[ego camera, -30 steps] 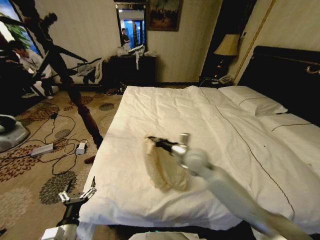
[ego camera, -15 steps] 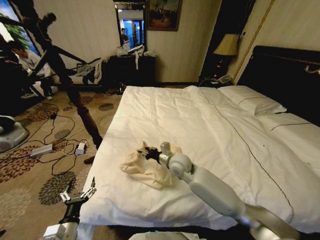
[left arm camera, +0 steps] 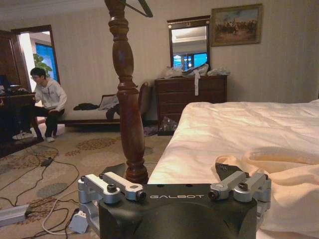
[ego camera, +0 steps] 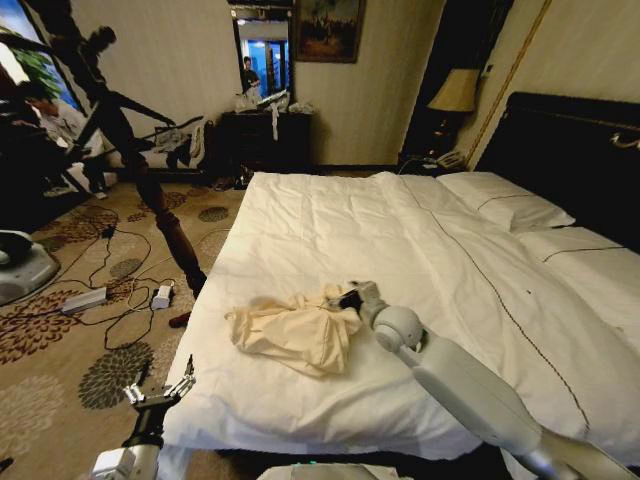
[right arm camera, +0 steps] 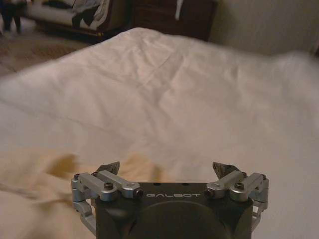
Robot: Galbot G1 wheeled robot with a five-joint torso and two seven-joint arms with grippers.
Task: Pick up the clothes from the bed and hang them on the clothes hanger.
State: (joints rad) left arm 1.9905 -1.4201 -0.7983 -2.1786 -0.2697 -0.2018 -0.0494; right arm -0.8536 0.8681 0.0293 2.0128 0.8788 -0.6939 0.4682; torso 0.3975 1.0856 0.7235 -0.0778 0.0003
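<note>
left gripper [ego camera: 158, 393]: parked low off the bed's near corner, fingers spread, empty
shirt [ego camera: 290, 332]: was dangling off the right gripper a second ago, now it's flopped back in a heap on the bed [ego camera: 400, 225]
right gripper [ego camera: 345, 298]: jaws apart, touching the shirt's edge but gripping nothing
meaning: looks dropped, pickup probably needs a redo

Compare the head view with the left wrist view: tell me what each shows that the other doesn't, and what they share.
Head view alone: the right gripper, open, at the edge of the crumpled shirt, plus pillows and headboard.
Left wrist view alone: the GALBOT lettering on the left gripper.
Both: the bed, shirt, dresser, and open left gripper.
</note>
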